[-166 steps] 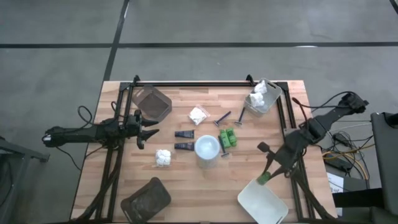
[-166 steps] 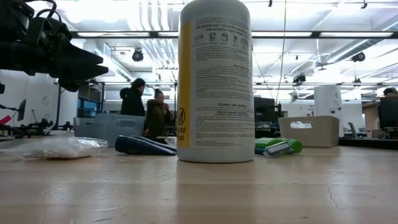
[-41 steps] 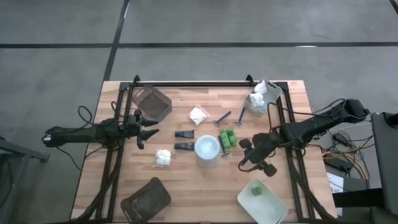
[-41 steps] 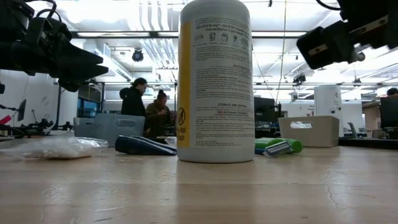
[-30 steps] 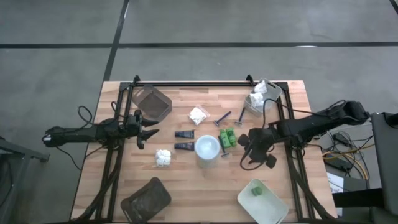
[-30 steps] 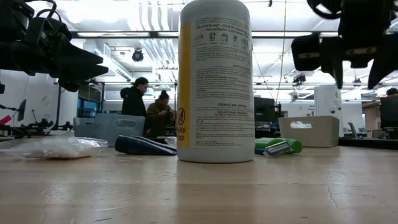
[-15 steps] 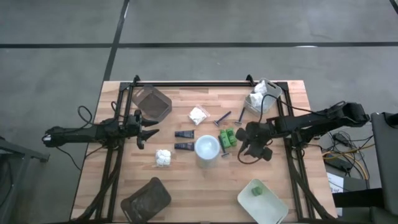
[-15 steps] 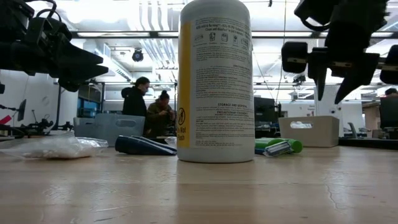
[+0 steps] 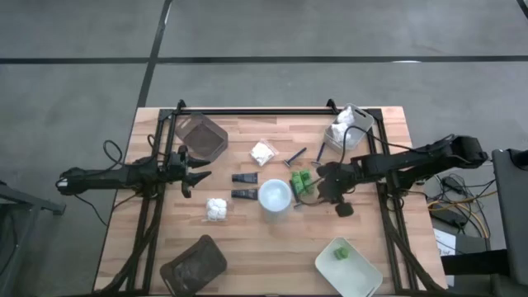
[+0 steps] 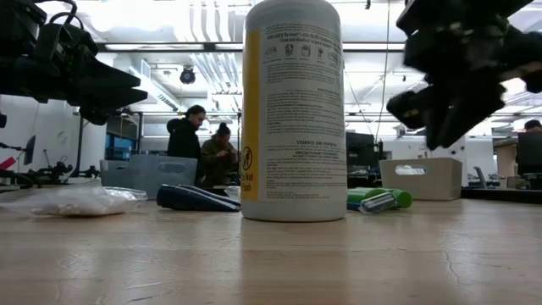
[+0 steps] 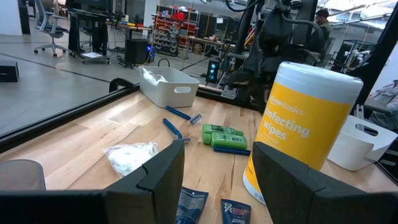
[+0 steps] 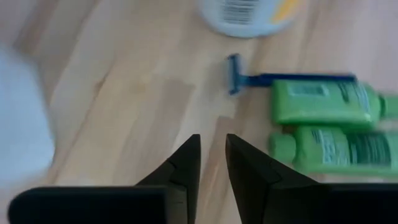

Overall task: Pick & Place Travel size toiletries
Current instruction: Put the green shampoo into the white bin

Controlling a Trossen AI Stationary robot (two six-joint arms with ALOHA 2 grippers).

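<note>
The yellow white-capped bottle (image 9: 275,196) stands upright at the table's middle. Just right of it lie two green pieces (image 9: 302,183) and a thin razor (image 12: 233,81). My right gripper (image 9: 320,194) hovers over bare wood beside the green pieces (image 12: 323,102), slanting down toward the bottle. Its fingers (image 12: 186,165) are open by a narrow gap with nothing between them. My left gripper (image 9: 198,175) waits open and level at the left. Dark tubes (image 9: 244,186), white packets (image 9: 263,153) and two more razors (image 9: 305,155) lie on the table.
A pale tray (image 9: 361,274) at the near right holds one green piece (image 9: 339,253). Another pale tray (image 9: 346,130) at the far right holds white packets. Brown trays sit at the far left (image 9: 202,136) and near left (image 9: 194,266). People stand in the room behind.
My right gripper has moved toward the table's left and slightly toward its far edge, up to the green pieces. It has rolled about its own axis and its fingers have come closer together. The green piece it held now lies in the pale tray at the near right; nothing else on the table has moved.
</note>
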